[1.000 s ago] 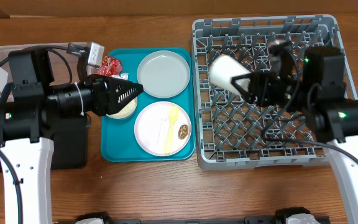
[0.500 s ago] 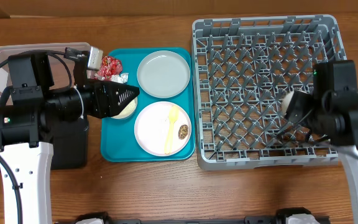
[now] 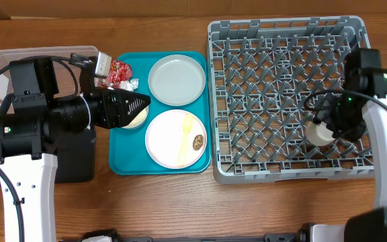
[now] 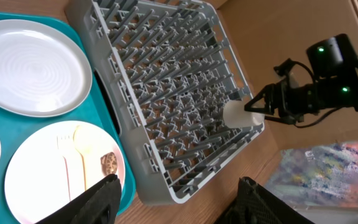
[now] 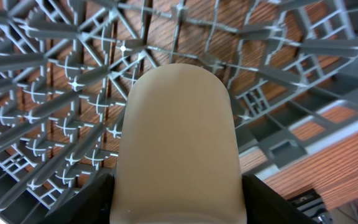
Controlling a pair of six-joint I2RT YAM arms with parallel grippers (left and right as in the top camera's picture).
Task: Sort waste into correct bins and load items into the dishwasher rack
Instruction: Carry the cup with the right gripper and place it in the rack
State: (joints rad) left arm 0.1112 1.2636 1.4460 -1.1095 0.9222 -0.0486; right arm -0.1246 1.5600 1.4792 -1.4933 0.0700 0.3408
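My right gripper (image 3: 324,128) (image 5: 179,205) is shut on the white cup (image 3: 316,132) (image 5: 179,137) (image 4: 236,114), holding it over the front right of the dishwasher rack (image 3: 287,176) (image 5: 48,93). Its pegs show just beyond the cup. The left gripper (image 3: 140,106) (image 4: 180,199) hangs open and holds nothing, above the small bowl (image 3: 137,121), which it partly hides. On the teal tray (image 3: 123,161) lie the grey-green plate (image 3: 176,79) (image 4: 33,65) and the pinkish-white plate (image 3: 166,138) with the yellow utensil (image 3: 185,138) and a brown bit (image 3: 198,142).
A red wrapper (image 3: 119,70) and a white tissue (image 3: 129,84) sit at the teal tray's back left corner. The clear tub (image 3: 5,60) stands at the far left. Largely under my left arm lies the black tray (image 3: 72,161).
The right arm carried the cup from the rack's left side to its front right. My left gripper barely shifted and stays open over the bowl.
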